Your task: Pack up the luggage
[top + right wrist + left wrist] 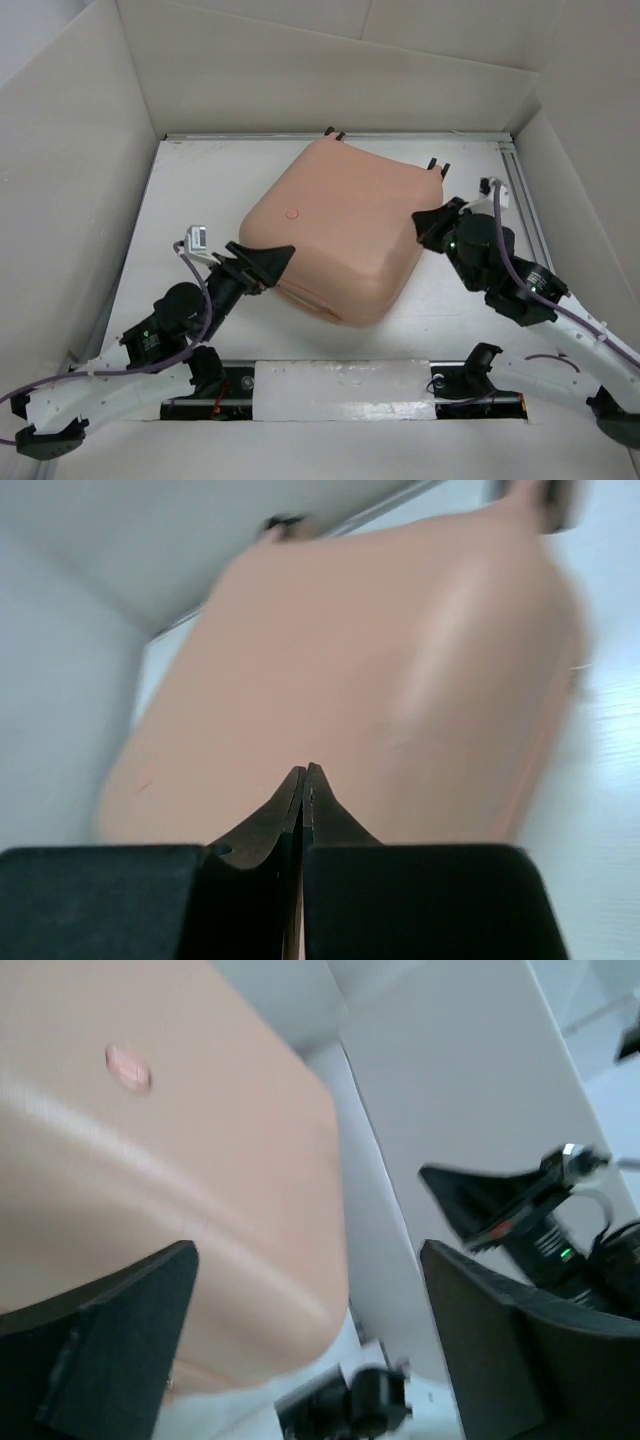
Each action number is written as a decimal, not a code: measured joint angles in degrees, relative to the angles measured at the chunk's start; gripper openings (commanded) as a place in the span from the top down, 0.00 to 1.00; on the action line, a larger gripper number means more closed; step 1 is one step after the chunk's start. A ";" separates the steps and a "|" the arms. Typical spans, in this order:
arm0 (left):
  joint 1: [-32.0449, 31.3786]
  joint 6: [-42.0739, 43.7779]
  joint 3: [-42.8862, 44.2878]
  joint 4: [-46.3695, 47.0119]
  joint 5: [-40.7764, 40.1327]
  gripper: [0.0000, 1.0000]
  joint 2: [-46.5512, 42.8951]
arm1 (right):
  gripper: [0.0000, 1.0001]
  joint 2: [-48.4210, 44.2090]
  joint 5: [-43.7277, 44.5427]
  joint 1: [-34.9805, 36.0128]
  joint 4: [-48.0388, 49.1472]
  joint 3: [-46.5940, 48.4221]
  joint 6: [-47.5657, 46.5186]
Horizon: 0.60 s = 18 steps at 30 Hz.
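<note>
A peach-pink suitcase [340, 225] is lying closed and flat, turned at an angle, in the middle of a white table [190, 200], with a robot arm flanking it on each side. Its small black wheels [335, 133] are pointing toward the far wall [300, 70] of the white enclosure. The left gripper [262, 258] is hovering at the case's near-left corner. In the left wrist view its fingers [120, 1350] are standing spread wide and gripping nothing, with the rounded shell filling the space beyond them. The right gripper [428, 222] is sitting just beside the case's right edge. In the right wrist view its fingers [330, 830] are pressed tightly together and pointing at the shell. Whether the tips are touching the shell cannot be told. A small round mark [292, 213] is showing on the lid near the left side.
</note>
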 measured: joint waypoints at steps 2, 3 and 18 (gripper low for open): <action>0.02 1.97 6.82 -0.52 -4.70 0.45 6.19 | 1.00 -0.94 -1.86 -9.46 -1.07 -2.32 -1.11; 0.20 3.78 11.56 -1.44 -7.96 0.64 10.64 | 1.00 -1.70 -2.86 -14.34 -1.60 -4.20 -1.66; 58.31 13.33 40.30 -3.78 25.16 0.72 58.21 | 1.00 -3.98 -27.45 -39.21 5.14 -28.94 -4.90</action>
